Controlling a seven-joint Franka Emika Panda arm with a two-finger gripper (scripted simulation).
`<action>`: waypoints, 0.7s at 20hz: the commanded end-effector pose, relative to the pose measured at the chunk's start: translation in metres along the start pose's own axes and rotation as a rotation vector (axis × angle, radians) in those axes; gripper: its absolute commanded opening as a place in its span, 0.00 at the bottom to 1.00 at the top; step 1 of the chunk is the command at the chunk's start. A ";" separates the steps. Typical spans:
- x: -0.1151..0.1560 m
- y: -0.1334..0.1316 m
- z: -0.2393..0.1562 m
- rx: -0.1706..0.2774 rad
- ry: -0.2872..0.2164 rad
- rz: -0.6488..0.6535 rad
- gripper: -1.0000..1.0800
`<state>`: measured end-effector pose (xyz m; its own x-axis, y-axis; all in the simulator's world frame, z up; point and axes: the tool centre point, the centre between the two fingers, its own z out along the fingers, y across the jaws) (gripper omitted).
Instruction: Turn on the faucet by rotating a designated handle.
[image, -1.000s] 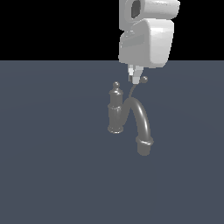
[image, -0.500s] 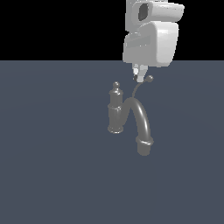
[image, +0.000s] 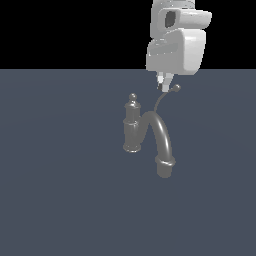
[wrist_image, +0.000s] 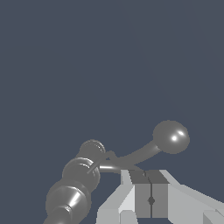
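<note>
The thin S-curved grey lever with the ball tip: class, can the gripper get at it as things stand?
Probably yes. The shut gripper sits right beside the thin S-curved grey lever, just short of its ball tip, with nothing between them.

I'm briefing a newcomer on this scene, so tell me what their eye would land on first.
The grey faucet stands alone on the dark floor, its thick arched spout curving toward the exterior view's right. Just above it hangs the bulky white gripper, fingers shut in the wrist view, right beside the thin handle and its ball tip.
</note>
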<state>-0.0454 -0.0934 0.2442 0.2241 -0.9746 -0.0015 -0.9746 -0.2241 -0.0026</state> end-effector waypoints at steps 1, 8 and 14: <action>0.018 -0.002 0.002 -0.001 0.002 0.022 0.00; 0.038 -0.016 0.002 -0.002 0.002 0.029 0.00; 0.051 -0.026 0.003 -0.002 0.002 0.033 0.00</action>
<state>-0.0056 -0.1066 0.2442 0.2378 -0.9713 -0.0065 -0.9713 -0.2377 -0.0037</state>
